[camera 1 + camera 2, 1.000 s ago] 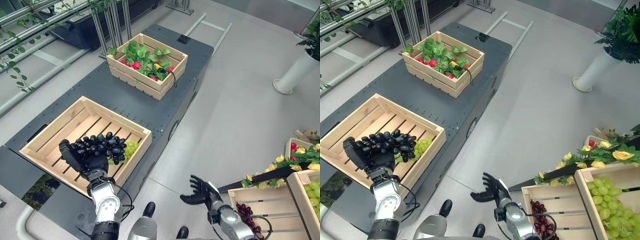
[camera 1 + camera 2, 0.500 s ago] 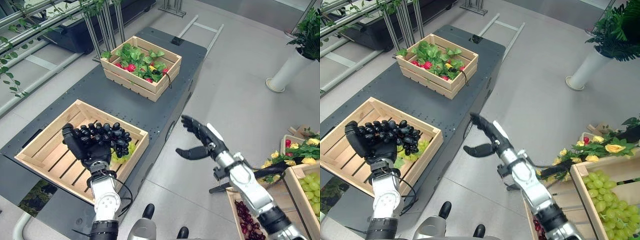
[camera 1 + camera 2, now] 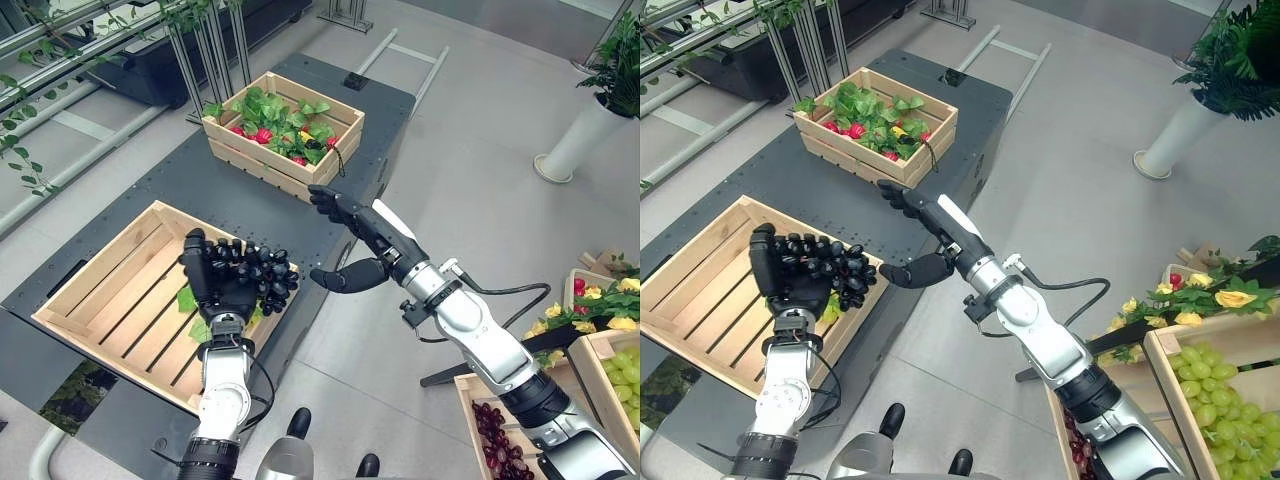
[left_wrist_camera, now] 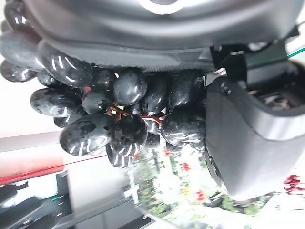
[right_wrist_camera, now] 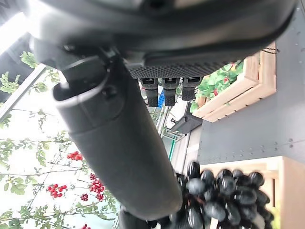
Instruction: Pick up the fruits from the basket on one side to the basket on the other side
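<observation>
My left hand (image 3: 213,287) is shut on a bunch of black grapes (image 3: 270,281), held up over the right rim of the near wooden crate (image 3: 100,300). The left wrist view shows the black grapes (image 4: 119,124) pressed against the palm. A bit of green shows under that hand. My right hand (image 3: 383,250) is open, its fingers stretched leftward and its thumb below, a short way right of the bunch and apart from it. Its wrist view shows the black grapes (image 5: 224,195) just past the thumb.
A far crate (image 3: 285,130) of green leaves and red fruit stands on the dark platform (image 3: 250,210). At the lower right are crates with green grapes (image 3: 625,375) and red grapes (image 3: 500,440), beside yellow flowers. A white planter (image 3: 590,130) stands on the floor.
My left hand has carried the black grapes rightward from over the crate's middle to its right rim. My right arm has swung up from over the floor and leftward towards the bunch.
</observation>
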Motion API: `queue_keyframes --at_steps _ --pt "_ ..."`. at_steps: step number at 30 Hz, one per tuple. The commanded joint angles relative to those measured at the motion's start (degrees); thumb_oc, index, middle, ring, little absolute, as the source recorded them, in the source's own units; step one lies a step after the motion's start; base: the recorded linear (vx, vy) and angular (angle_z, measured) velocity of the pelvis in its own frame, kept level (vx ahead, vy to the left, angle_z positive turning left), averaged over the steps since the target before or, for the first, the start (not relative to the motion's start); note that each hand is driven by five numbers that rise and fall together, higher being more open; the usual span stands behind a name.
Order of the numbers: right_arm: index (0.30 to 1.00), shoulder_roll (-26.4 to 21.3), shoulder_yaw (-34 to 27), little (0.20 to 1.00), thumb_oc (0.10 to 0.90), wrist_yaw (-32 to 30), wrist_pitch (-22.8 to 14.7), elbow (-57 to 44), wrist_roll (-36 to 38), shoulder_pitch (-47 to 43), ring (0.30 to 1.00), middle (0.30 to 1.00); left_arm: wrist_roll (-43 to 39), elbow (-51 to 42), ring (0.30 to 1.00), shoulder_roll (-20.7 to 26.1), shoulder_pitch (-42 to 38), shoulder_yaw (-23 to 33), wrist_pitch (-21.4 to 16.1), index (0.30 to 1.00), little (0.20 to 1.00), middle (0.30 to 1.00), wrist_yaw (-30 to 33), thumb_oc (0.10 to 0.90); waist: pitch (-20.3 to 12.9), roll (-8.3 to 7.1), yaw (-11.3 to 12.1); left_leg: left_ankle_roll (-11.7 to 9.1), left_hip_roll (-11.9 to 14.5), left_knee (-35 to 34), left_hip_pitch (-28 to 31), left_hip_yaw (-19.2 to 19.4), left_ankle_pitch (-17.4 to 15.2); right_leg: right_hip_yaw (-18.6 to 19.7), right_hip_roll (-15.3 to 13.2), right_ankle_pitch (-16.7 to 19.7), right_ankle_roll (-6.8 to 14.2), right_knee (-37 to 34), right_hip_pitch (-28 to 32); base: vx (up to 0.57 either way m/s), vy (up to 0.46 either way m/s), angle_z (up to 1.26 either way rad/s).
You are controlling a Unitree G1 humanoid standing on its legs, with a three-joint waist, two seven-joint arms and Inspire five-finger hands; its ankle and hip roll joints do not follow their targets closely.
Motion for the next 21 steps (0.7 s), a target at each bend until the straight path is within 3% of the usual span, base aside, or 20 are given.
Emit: queue_keyframes --at_steps 1,17,21 --pt "0.9 1.51 0.55 0.9 0.8 -3.0 -3.61 -3.8 0.72 -2.94 0.9 0.9 3.18 -6.18 0.3 1.1 -6.78 -3.67 0.13 0.3 0.3 0.3 -5.7 0.4 -10.42 1.96 -0.95 2.43 -3.93 -2.57 0.1 -1.08 -0.9 0.3 0.25 5.46 -1.59 0.69 -4.87 0.0 -0.013 -0.05" --pt "0.9 -2.1 -3.48 0.9 0.8 3.58 -1.09 -7.27 8.47 4.24 0.9 0.9 2.48 -9.81 0.3 2.11 -9.62 -7.4 0.41 0.3 0.3 0.3 -6.94 0.4 -11.63 2.24 -5.34 2.71 -3.13 -2.57 1.18 2.18 -2.11 2.9 0.57 5.77 -1.18 0.35 -5.14 0.01 -0.013 -0.09" --pt "0.9 -2.5 -3.89 0.9 0.8 4.82 0.85 -7.72 8.4 5.86 0.9 0.9 1.0 -10.29 0.3 2.09 -9.93 -8.24 2.12 0.3 0.3 0.3 -6.59 0.4 -11.76 2.33 -6.08 2.72 -3.0 -2.57 1.51 2.64 -2.36 3.33 0.53 5.85 -1.04 0.24 -5.06 0.01 -0.002 -0.04"
